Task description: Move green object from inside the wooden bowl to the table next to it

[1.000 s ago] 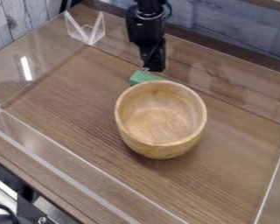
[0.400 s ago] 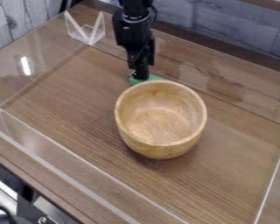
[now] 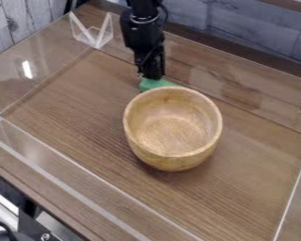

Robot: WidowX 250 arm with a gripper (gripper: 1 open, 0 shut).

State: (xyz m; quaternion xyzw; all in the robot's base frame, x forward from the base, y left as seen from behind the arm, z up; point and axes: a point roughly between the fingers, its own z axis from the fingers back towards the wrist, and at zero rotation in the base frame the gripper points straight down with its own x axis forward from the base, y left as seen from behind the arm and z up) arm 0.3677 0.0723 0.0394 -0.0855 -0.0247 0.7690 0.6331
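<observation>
The light-tan wooden bowl (image 3: pixel 173 128) stands in the middle of the dark brown table (image 3: pixel 65 108) and holds nothing. The green object (image 3: pixel 153 85) lies flat on the table just behind the bowl's far rim, partly hidden by that rim. My black gripper (image 3: pixel 150 72) hangs straight down over the green object's left end, its tips just above it, and its fingers look shut with nothing between them.
Clear acrylic walls (image 3: pixel 40 52) ring the tabletop. A small clear acrylic stand (image 3: pixel 90 30) sits at the back left, close beside the arm. Bare wood lies to the left of and in front of the bowl.
The gripper has shifted left from over the green object's right part to its left end. The green object stays on the table behind the bowl.
</observation>
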